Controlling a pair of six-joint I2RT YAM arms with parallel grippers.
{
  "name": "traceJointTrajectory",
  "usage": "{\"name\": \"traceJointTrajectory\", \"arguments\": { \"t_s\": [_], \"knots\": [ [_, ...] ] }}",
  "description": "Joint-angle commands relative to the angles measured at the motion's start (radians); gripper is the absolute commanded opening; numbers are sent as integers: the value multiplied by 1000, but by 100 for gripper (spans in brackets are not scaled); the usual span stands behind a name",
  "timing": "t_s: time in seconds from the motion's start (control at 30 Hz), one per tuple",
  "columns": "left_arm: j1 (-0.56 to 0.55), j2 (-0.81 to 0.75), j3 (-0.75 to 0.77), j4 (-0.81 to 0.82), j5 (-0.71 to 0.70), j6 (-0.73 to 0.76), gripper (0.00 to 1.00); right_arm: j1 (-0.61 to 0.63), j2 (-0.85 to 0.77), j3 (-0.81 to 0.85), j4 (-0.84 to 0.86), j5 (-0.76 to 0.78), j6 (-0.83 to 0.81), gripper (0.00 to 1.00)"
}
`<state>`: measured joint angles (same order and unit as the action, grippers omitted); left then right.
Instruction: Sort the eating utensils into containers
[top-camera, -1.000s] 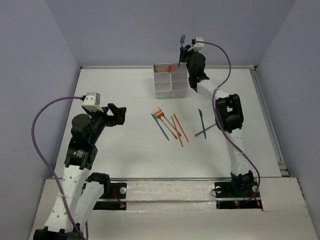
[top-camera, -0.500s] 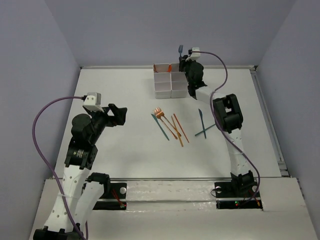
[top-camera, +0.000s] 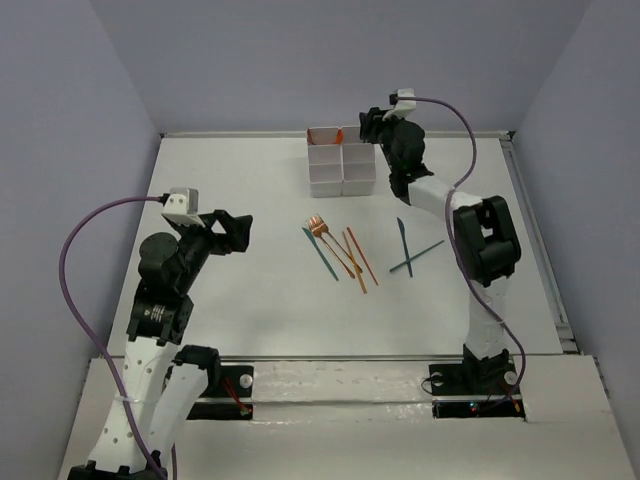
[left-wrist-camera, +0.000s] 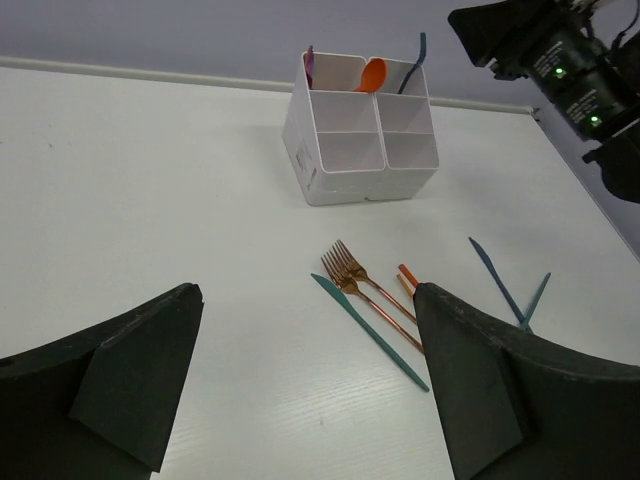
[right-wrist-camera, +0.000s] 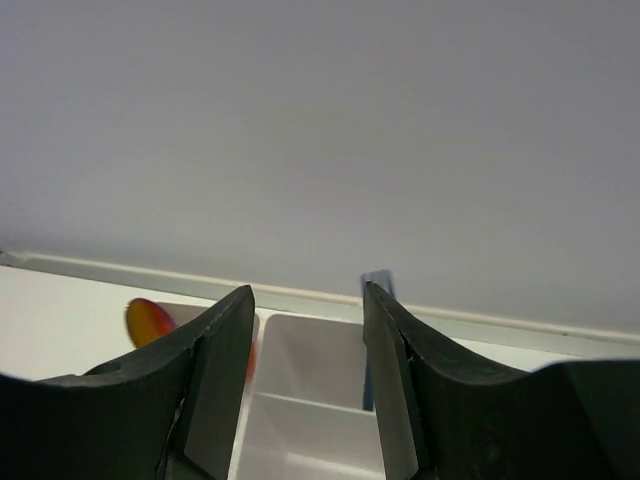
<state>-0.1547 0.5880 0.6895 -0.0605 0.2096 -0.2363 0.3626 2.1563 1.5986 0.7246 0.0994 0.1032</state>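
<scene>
**Containers.** The containers (top-camera: 341, 172), a white block of open-top boxes, stood at the far middle of the counter (top-camera: 230, 180). They sat just short of its back edge, well apart from both side edges.

**Right arm.** The right fingers (top-camera: 372, 122) hung above the block's far right corner, close to the back wall. In the right wrist view they were spread with open space between them and pinched nothing. A teal fork (right-wrist-camera: 375, 330) stood upright in the far right box, just beyond the inner edge of one finger. Whether it touched that finger could not be told. An orange spoon (right-wrist-camera: 147, 320) rose out of the far row to the fork's left. A shiny purple spoon (left-wrist-camera: 309, 62) stood at the block's far left corner.

**Left arm.** The left fingers (top-camera: 238, 228) hovered over the left middle of the counter. They were spread wide with nothing between them, well apart from every utensil and from the left edge.

**Loose utensils.** Two copper forks (top-camera: 318, 227), a long teal knife (top-camera: 321, 253) and thin orange sticks (top-camera: 357, 262) lay close together at mid-counter, well apart from the block's near wall. Two crossed teal knives (top-camera: 405, 250) lay to their right, just beside the right arm (top-camera: 480, 240), with bare counter between them and the right edge.
</scene>
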Motion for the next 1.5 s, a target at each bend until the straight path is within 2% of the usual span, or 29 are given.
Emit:
{"name": "traceJointTrajectory", "arguments": {
  "t_s": [0.0, 0.03, 0.07, 0.13, 0.17, 0.23, 0.3, 0.43, 0.53, 0.57, 0.67, 0.93, 1.47],
  "knots": [
    [9, -14, 30, 44, 14, 9, 99, 47, -202, -143, -45, -20, 46, 53],
    [9, -16, 30, 42, 17, 8, 99, 47, -223, -149, -89, -45, 56, 51],
    [18, -16, 30, 44, 20, 8, 99, 47, -263, -154, -191, -61, 87, 45],
    [18, -17, 28, 45, 27, 5, 99, 73, -294, -163, -293, -92, 114, 35],
    [18, -17, 28, 45, 27, 5, 99, 82, -321, -169, -388, -92, 127, 28],
    [18, -19, 25, 45, 31, 3, 99, 116, -352, -215, -454, -133, 156, 15],
    [18, -24, 24, 45, 33, 2, 99, 148, -388, -253, -532, -136, 156, 13],
    [18, -22, 22, 45, 39, -1, 99, 225, -391, -302, -677, -139, 136, 13],
    [27, -20, 21, 45, 42, -1, 99, 237, -371, -327, -769, -141, 116, 23],
    [27, -19, 21, 47, 45, -3, 99, 237, -351, -321, -812, -139, 99, 30],
    [27, -22, 21, 47, 51, -4, 99, 246, -310, -283, -885, -142, 72, 36],
    [27, -19, 21, 48, 54, -3, 99, 257, -173, -167, -990, -173, 7, 38],
    [27, -24, 22, 47, 66, -5, 99, 306, -82, -72, -1061, -104, -42, 38]
  ]
}}
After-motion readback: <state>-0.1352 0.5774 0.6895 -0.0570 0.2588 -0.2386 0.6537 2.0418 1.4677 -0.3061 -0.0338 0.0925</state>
